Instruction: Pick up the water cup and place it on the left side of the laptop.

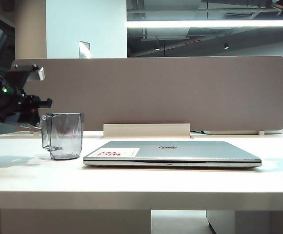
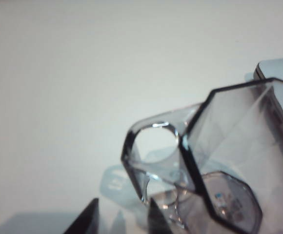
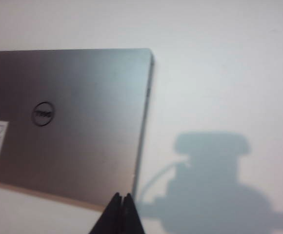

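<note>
While standing upright just left of the closed silver-grey laptop point(image 1: 173, 152), smoky faceted plastic water cup point(image 1: 63, 135); left gripper point(image 2: 117, 217) spread beside its handle, risking a tipping nudge; right gripper point(image 3: 121, 208) pressed together above the laptop's right edge.

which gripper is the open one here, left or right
The left gripper, beside the water cup: its fingertips stand apart by the handle. The right gripper above the laptop is pinched shut.

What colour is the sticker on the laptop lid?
White with red markings. The sticker on the laptop shows best in the exterior view.
</note>
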Robot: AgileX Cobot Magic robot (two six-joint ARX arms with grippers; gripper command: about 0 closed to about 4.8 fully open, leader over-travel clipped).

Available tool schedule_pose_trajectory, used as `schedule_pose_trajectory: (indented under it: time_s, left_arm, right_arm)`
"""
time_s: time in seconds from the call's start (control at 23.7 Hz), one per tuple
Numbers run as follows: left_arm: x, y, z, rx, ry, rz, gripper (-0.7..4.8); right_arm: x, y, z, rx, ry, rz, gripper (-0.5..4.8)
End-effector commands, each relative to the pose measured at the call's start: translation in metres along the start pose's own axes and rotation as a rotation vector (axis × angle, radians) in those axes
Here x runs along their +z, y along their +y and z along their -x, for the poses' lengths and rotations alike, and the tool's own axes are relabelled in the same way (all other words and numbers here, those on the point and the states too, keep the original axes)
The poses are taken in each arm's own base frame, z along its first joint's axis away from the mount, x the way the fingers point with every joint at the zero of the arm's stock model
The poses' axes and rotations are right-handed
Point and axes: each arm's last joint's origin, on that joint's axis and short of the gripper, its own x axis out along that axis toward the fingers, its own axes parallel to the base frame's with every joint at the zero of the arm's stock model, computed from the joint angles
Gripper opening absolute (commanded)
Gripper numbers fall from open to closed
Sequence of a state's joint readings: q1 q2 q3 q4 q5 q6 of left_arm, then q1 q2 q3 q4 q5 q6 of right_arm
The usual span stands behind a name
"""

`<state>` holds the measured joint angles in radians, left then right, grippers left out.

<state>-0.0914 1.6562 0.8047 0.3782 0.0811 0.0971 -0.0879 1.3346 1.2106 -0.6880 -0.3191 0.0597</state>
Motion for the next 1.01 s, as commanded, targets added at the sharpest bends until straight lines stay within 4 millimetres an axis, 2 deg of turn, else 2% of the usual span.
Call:
schedule_pose_trajectory:
  time_s: [0.04,0.3,0.42,0.46,0.59,0.68,0.76,1.01]
  left_arm:
    - [0.002,0.000,0.010,0.004,0.064,0.001,1.21]
    - [0.007,-0.002,0.029,-0.004,0.117,-0.001,1.17]
    - [0.013,-0.002,0.039,-0.026,0.106,-0.002,0.47]
    - [0.017,-0.003,0.048,-0.048,0.100,-0.002,0.15]
    - [0.010,-0.007,0.066,-0.075,0.073,0.002,-0.06]
    - [0.004,-0.008,0.077,-0.069,0.014,0.025,-0.06]
    - [-0.001,-0.010,0.086,-0.090,-0.019,0.058,-0.06]
    - [-0.017,-0.022,0.089,-0.139,0.020,0.075,-0.06]
  right_arm:
    - [0.000,0.005,0.002,0.163,0.003,0.003,-0.01]
    - [0.000,0.016,0.006,0.567,0.026,0.006,-0.01]
    - [-0.001,0.018,0.007,0.649,0.031,0.009,-0.01]
    - [-0.001,0.019,0.007,0.653,0.034,0.009,-0.01]
    - [-0.007,0.025,0.006,0.634,0.070,0.051,-0.01]
    - [-0.015,0.028,0.007,0.542,0.121,0.095,-0.01]
    - [-0.021,0.035,0.010,0.528,0.150,0.135,-0.01]
    - [-0.042,0.042,0.029,0.532,0.126,0.167,-0.01]
